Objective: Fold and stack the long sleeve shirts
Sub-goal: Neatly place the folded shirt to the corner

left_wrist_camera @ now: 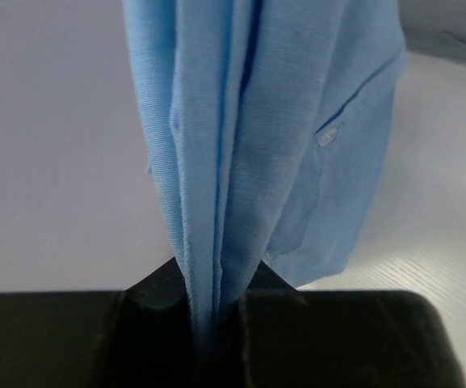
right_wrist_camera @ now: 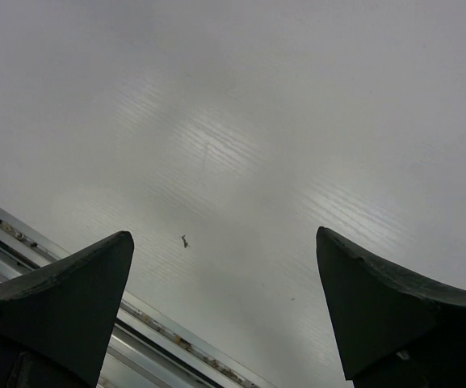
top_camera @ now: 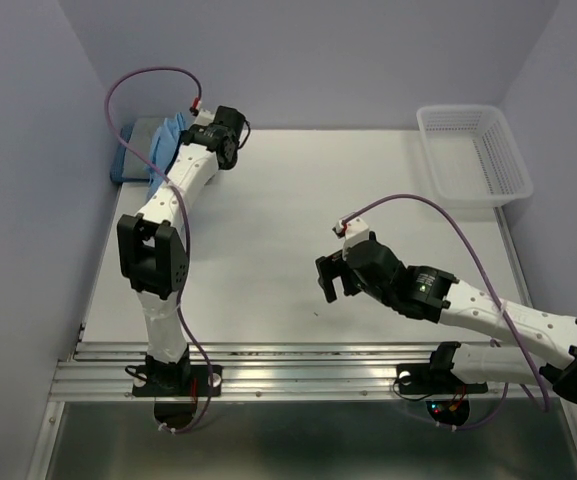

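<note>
A light blue shirt [top_camera: 166, 140] hangs near the table's far left corner, by a grey cloth on top of a darker blue cloth [top_camera: 128, 160]. My left gripper [top_camera: 190, 128] is shut on a fold of the light blue shirt [left_wrist_camera: 249, 137], which hangs from the jaws in the left wrist view, with a button and a cuff showing. A grey cloth [left_wrist_camera: 451, 28] shows at the top right of that view. My right gripper [top_camera: 334, 282] is open and empty above the bare table, near the front middle [right_wrist_camera: 224, 267].
A white mesh basket [top_camera: 473, 152] stands at the table's far right corner. The metal rail [top_camera: 298, 365] runs along the table's front edge. Purple walls close in the left, back and right sides.
</note>
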Controlling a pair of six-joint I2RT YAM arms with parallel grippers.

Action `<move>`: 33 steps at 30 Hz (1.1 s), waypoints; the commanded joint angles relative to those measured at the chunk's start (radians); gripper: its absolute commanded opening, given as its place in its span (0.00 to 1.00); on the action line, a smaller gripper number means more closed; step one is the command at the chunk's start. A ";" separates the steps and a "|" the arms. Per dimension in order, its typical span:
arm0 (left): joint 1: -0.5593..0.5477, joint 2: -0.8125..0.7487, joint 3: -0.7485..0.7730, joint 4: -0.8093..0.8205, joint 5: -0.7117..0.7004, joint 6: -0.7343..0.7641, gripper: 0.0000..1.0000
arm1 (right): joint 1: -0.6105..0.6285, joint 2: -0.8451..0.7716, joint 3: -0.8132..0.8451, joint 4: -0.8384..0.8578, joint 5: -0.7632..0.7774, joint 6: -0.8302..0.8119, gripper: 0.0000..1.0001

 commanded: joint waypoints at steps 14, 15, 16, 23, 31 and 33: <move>0.132 0.136 0.086 -0.168 -0.084 -0.175 0.00 | 0.005 -0.036 -0.021 -0.022 0.075 -0.020 1.00; 0.111 0.164 0.077 -0.168 -0.066 -0.214 0.00 | 0.005 -0.041 -0.024 -0.022 0.076 -0.017 1.00; 0.089 0.175 0.066 -0.168 -0.046 -0.242 0.00 | 0.005 -0.042 -0.026 -0.022 0.076 -0.015 1.00; -0.155 0.317 0.077 -0.166 0.170 -0.440 0.00 | 0.005 -0.046 -0.022 -0.023 0.066 -0.013 1.00; -0.305 0.437 0.196 -0.120 0.416 -0.502 0.00 | 0.005 -0.065 -0.032 -0.031 0.058 0.008 1.00; -0.321 0.438 0.190 -0.091 0.494 -0.505 0.00 | 0.005 -0.082 -0.035 -0.034 0.061 0.014 1.00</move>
